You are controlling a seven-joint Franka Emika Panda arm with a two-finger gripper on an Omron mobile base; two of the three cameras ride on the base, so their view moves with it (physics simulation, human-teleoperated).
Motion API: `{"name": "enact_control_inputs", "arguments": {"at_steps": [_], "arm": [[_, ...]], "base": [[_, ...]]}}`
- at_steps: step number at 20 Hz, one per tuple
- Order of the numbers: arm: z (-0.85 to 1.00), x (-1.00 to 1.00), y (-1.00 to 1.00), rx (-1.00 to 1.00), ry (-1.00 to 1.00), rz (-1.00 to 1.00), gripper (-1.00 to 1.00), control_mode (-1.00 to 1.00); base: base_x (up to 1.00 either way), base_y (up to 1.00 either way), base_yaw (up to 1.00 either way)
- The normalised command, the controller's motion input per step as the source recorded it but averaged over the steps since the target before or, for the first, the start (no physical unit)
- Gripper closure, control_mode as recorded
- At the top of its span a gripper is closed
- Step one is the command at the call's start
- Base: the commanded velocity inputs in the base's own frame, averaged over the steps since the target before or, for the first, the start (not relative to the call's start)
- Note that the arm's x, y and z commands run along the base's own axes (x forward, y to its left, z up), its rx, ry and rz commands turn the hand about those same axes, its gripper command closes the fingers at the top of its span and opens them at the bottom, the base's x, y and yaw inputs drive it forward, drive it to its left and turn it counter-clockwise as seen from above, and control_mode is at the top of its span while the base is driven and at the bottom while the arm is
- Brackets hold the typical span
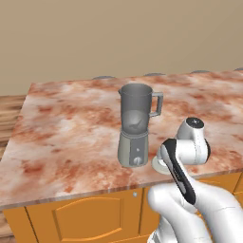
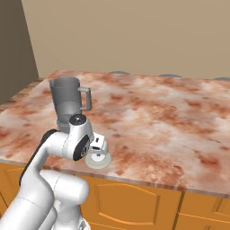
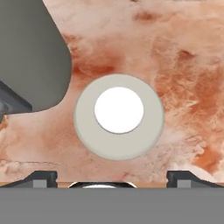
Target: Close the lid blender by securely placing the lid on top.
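Note:
The lid (image 3: 119, 116), a pale grey-green disc with a white raised centre, lies flat on the marble counter near its front edge, just right of the blender's base. In the base views the lid (image 1: 158, 164) (image 2: 99, 161) is partly covered by my hand. The blender (image 1: 135, 123) (image 2: 67, 103) stands upright, its smoky jar open at the top. My gripper (image 3: 112, 177) (image 2: 96, 146) hovers straight above the lid, pointing down, open, with its fingertips (image 3: 43, 178) spread wider than the disc's white centre and nothing between them.
The blender's grey base (image 3: 30, 57) sits close to the lid's left side in the hand view. The counter (image 1: 71, 133) ends just in front of the lid, with orange cabinet doors (image 1: 85, 216) below. A beige wall rises behind the counter.

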Motion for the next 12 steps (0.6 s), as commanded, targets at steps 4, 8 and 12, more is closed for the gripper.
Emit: {"name": "enact_control_inputs", "arguments": {"at_steps": [4,8,12], "arm": [[-0.40,0.15,-0.07,0.00,0.04,0.00,-1.00,-1.00],[-0.37,0.09,-0.15,0.01,0.03,0.00,-1.00,-1.00],[-0.43,0.06,-0.05,0.00,0.05,0.00,-1.00,-1.00]], "base": [[0.00,0.00,0.00],[0.00,0.00,0.00],[0.00,0.00,0.00]]}}
